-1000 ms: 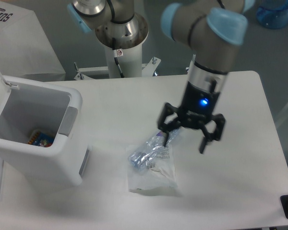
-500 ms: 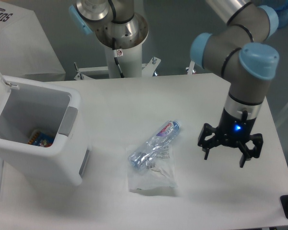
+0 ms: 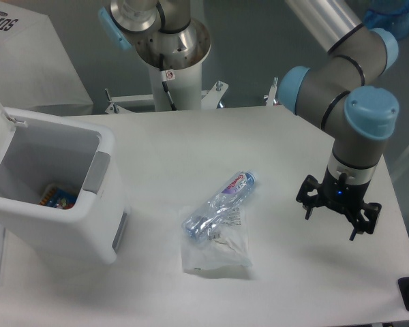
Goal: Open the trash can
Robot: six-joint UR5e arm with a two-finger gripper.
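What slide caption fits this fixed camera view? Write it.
Trash can lid open; open gripper hovers right of crushed bottle.

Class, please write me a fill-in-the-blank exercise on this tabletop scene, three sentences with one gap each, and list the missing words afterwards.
1. The lid of the trash can is ____.
2. The gripper hangs over the table with its fingers spread, holding ____.
3. The crushed plastic bottle lies between the gripper and the ____.

Missing words: open; nothing; trash can
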